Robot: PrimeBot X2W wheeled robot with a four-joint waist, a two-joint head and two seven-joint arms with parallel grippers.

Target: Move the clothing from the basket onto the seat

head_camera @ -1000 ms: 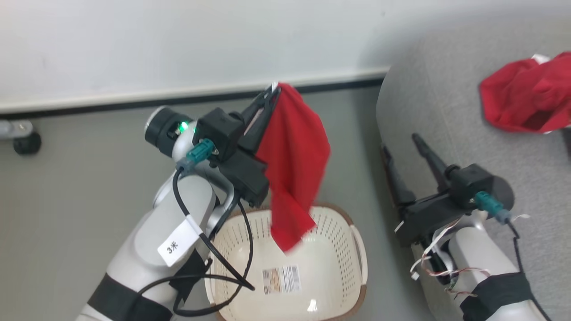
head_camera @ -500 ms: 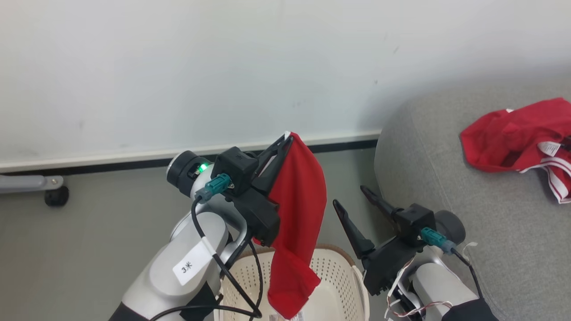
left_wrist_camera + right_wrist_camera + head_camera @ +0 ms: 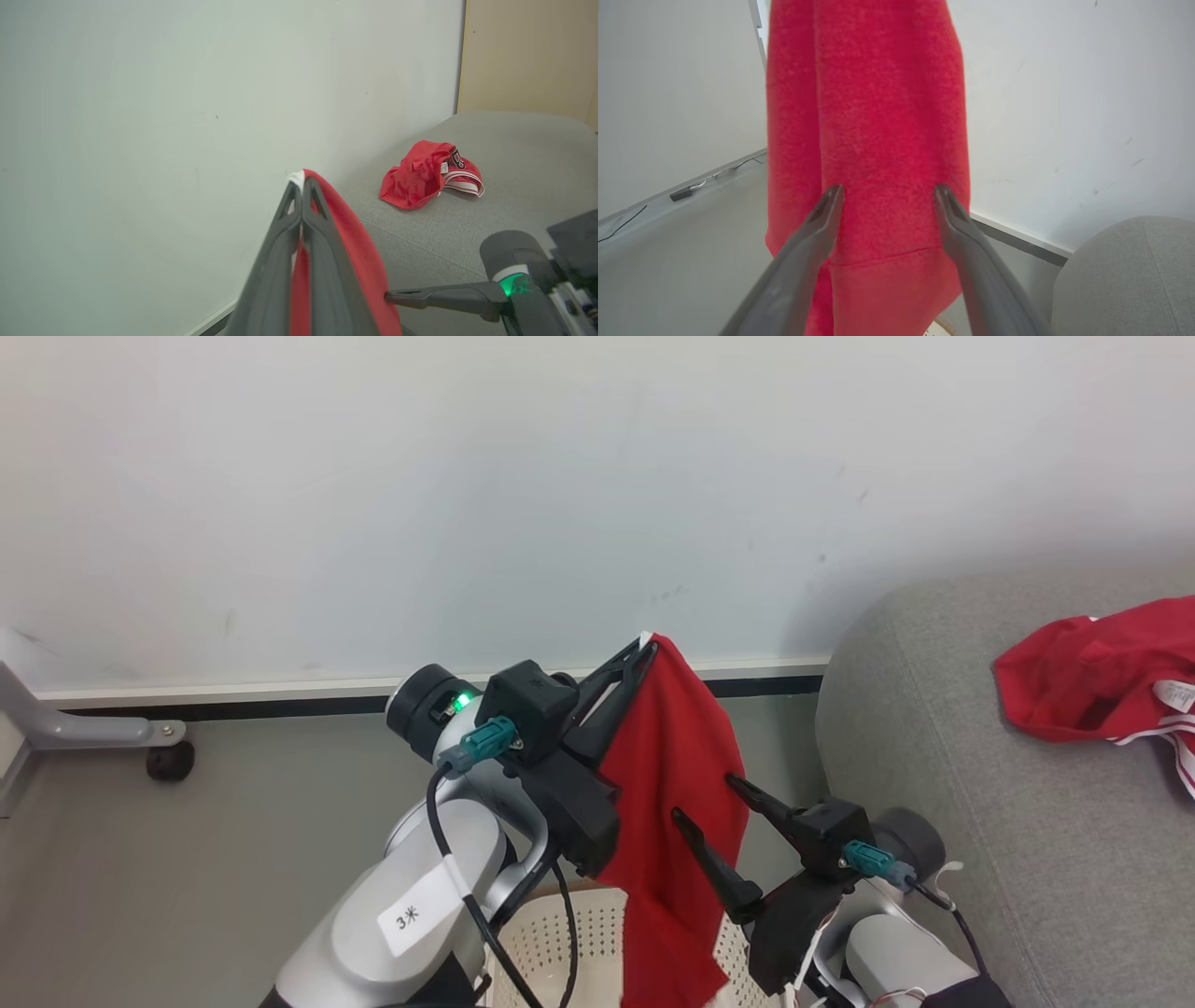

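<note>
The left gripper (image 3: 644,646) is clenched on the white-trimmed top corner of a bright red soft fabric garment (image 3: 677,747). The cloth hangs towards six o'clock in the head view, its lower end over the oval cream-white perforated plastic laundry basket (image 3: 593,943). The right gripper (image 3: 705,798) is spread wide and holds nothing. Its two dark fingers point into the hanging cloth from four o'clock, and I cannot tell whether the tips press it. The large grey woven-fabric upholstered seat (image 3: 934,756) lies at three o'clock, with a second red garment with white striped edging (image 3: 1083,681) resting on it. The pinch seems to take only a thin edge, so a quick swing towards three o'clock could pull the cloth free and drop it on the grey floor (image 3: 187,859) between basket and seat. The hanging tail could also snag on the spread fingers. If let go too early, it would drape over the seat's rounded edge and might slide off.
</note>
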